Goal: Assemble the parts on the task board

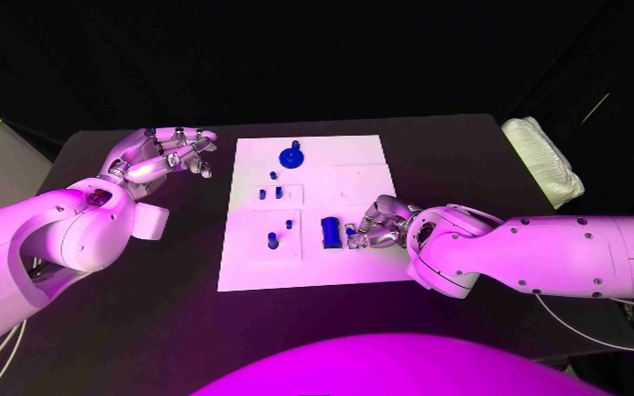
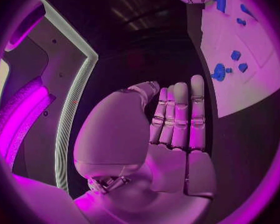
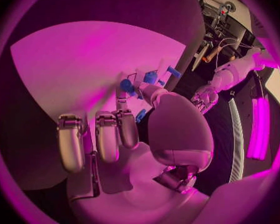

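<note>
Parts (image 1: 292,155) lie on the task board (image 1: 364,162), mid-table (image 1: 463,148).

Black surface (image 1: 158,268); white task board (image 1: 356,171) flat at middle; pale ribbed bundle (image 1: 541,159) lying at far right edge.

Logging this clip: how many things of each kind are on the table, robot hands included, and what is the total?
blue parts: 8 visible, one at the fingertips of the right hand
task board: 1
pale bundle at the table's right edge: 1
hands: 2, left hand and right hand
Total: 12
</note>
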You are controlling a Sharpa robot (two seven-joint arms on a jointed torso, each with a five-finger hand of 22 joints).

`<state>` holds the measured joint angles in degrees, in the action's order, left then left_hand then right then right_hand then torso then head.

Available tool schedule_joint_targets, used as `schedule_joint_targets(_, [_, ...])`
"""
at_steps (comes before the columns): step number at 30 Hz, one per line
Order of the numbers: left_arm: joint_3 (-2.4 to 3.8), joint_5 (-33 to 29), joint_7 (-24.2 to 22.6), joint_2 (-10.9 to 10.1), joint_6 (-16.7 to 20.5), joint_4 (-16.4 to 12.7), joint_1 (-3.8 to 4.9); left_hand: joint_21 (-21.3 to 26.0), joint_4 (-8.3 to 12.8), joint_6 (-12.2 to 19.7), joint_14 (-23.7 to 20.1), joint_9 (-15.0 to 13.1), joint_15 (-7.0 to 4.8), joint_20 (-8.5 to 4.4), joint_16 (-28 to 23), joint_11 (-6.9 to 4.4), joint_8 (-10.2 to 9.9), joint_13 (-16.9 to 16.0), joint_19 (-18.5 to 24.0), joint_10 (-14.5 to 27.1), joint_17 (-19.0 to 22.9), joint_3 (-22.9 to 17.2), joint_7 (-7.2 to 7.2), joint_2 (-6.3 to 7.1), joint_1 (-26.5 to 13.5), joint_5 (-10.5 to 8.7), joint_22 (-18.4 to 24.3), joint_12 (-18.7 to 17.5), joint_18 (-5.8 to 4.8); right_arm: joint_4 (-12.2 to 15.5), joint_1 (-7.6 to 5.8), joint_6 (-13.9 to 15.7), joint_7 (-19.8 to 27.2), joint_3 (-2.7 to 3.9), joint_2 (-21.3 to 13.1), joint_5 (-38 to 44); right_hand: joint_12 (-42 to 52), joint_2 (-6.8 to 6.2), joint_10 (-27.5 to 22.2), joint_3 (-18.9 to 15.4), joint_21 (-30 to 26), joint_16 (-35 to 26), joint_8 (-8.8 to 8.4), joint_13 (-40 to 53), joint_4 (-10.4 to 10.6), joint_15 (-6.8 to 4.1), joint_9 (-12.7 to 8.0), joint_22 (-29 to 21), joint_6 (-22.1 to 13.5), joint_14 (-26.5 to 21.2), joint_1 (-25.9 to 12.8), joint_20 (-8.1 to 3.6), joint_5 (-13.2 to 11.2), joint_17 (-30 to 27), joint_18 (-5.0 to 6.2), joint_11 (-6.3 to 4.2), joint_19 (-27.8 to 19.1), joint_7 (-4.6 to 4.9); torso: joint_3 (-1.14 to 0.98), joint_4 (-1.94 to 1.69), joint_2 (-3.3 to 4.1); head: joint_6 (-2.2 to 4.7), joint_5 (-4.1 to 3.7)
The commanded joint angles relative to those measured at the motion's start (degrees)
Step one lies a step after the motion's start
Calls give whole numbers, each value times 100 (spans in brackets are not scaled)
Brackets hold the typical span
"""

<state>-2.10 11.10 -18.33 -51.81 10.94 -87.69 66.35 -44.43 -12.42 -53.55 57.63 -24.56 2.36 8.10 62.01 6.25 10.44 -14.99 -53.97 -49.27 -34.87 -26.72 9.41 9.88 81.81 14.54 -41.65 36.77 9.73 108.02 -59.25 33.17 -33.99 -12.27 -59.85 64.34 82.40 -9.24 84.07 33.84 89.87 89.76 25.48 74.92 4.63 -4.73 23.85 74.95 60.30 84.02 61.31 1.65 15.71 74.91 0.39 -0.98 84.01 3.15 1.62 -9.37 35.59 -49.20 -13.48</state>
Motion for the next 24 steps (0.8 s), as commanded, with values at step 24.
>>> schedule_joint_targets(24, [4, -26, 2, 10, -70, -6, 5, 31, -47, 10, -9, 7, 28, 16, -26, 4, -26, 12, -43, -49, -10, 16, 20, -41, 6, 24, 10, -16, 76, 59, -2, -25, 11, 3, 4, 135, 50, 39, 392, 392, 13, 24, 132, 1212, -283, -41, 49, 1505, 87, 598, -386, -52, -45, 1509, -39, -74, 599, -71, -8, -1, 3, 12, 2])
